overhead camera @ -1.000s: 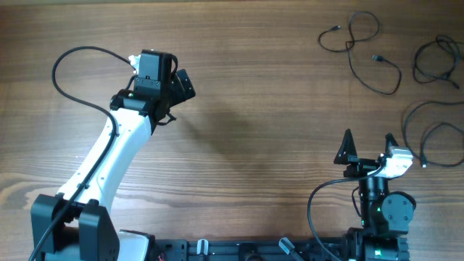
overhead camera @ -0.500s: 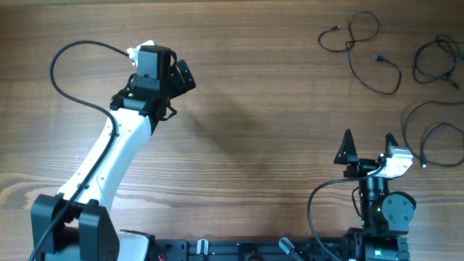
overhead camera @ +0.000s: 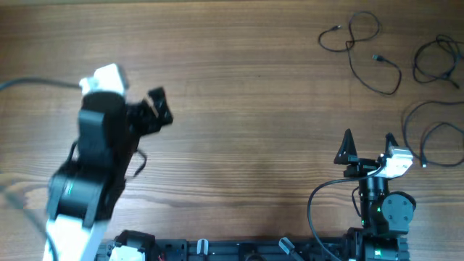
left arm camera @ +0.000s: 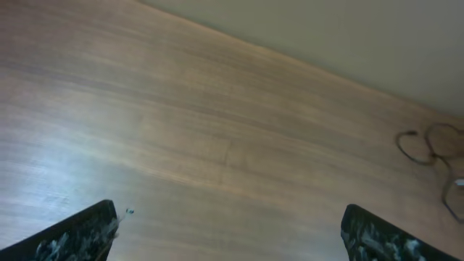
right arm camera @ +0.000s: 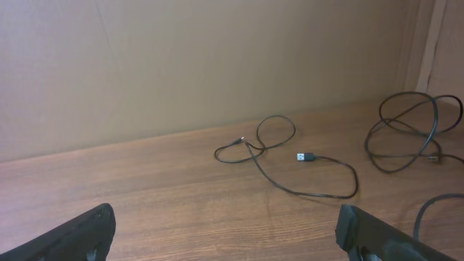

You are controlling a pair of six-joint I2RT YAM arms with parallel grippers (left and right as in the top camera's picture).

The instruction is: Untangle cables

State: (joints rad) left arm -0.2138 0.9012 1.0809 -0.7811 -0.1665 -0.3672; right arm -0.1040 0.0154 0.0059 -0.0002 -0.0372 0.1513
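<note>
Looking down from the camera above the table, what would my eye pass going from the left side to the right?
left gripper → loose cable with plug ends → bunched cable at the right edge

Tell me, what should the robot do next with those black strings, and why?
Probably the right hand should reach forward toward the nearest cable. That hand is open and empty, low by its base, and the cables all lie at the far right of the table. The left hand is open too, but far off on the other side.
</note>
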